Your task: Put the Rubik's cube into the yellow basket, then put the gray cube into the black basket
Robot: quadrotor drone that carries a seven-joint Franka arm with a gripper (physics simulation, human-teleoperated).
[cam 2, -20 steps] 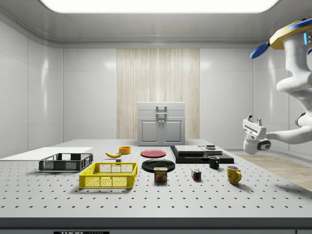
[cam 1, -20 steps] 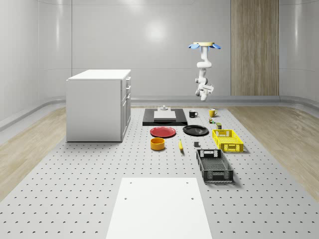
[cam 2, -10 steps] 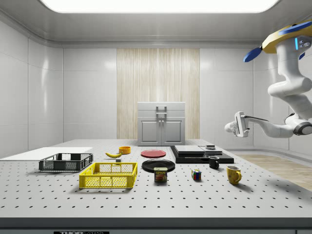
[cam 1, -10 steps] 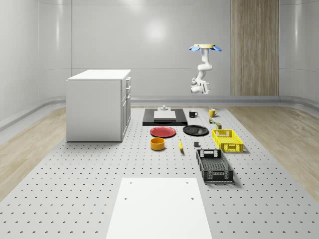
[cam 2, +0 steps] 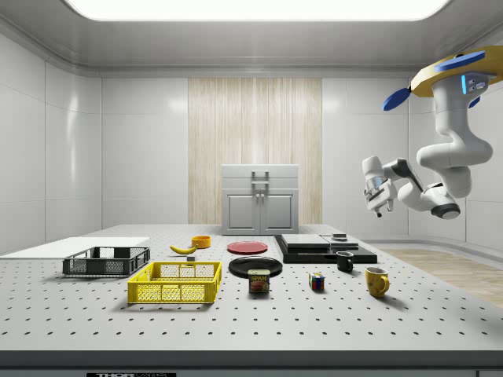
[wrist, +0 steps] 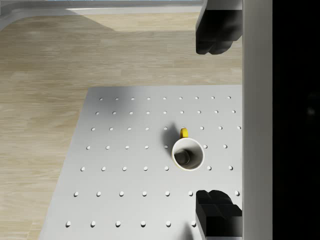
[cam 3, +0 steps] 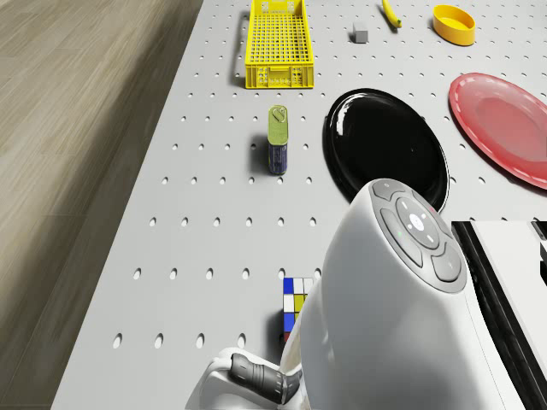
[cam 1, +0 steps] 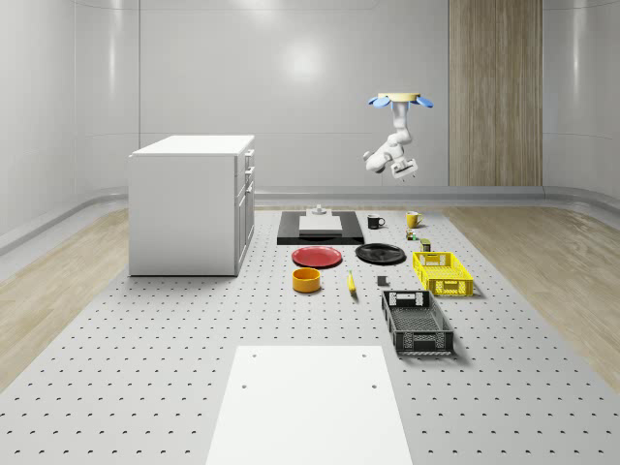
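Checkered Rubik's cube point(cam 3: 297, 307) on perforated table point(cam 3: 205, 213)

"SPAM" on the can point(cam 2: 258, 280) beside the black plate point(cam 2: 255, 265).

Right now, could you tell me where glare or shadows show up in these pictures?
Whole-scene view: a soft glare patch on the back wall. Side view: a bright ceiling light. Wrist view: the mug casts a short shadow. Drone view: the black plate shines.
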